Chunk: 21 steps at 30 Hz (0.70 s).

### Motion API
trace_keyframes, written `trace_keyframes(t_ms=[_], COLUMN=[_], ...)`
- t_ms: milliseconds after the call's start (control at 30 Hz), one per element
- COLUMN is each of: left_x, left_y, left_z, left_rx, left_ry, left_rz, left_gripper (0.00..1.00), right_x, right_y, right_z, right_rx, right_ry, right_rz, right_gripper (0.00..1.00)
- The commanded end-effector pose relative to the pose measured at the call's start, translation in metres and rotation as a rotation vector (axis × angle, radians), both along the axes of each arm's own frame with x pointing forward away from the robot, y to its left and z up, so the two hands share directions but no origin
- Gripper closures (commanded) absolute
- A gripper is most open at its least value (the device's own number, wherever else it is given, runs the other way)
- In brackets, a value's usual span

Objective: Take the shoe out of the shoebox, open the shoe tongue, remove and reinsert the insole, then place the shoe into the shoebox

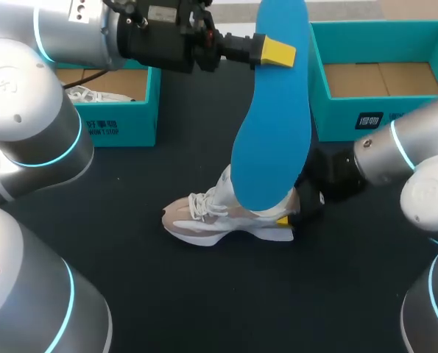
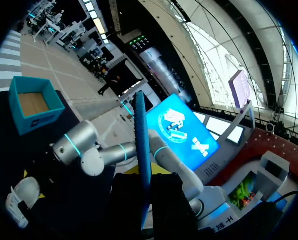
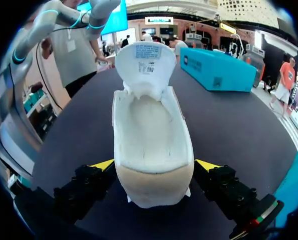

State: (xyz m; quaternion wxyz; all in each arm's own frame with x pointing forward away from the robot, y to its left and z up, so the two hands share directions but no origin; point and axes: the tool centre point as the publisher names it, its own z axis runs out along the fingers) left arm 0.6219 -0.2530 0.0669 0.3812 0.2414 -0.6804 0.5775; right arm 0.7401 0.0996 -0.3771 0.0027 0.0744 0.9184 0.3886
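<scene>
Blue insole [image 1: 272, 125] hangs pinched in the left jaws above the shoe [image 1: 204, 220], whose heel the right jaws clamp on the desk [image 1: 204, 294], so removal looks done; reinsertion next calls for steering its lower end into the open mouth.

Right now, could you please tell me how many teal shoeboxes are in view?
2. The left shoebox stands at the far left with a white item inside. The right shoebox stands at the far right, its cardboard floor bare. None appears hidden.
</scene>
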Motion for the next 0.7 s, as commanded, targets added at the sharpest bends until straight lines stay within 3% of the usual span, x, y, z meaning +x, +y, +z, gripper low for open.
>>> trace_keyframes(t_ms=[33, 200, 700], left_x=[-0.001, -0.001, -0.001], left_y=[0.000, 0.000, 0.000], left_z=[-0.001, -0.001, -0.001], left_rx=[0.000, 0.000, 0.000], left_ry=[0.001, 0.001, 0.001], left_rz=[0.002, 0.002, 0.002], left_gripper=[1.00, 1.00, 1.00], right_x=[-0.007, -0.011, -0.012], right_y=[-0.003, -0.004, -0.005], right_z=[0.021, 0.033, 0.033], right_rx=[-0.213, -0.284, -0.276], right_ry=[0.035, 0.066, 0.062], right_rz=[-0.006, -0.039, -0.061], right_gripper=[0.00, 0.00, 0.00])
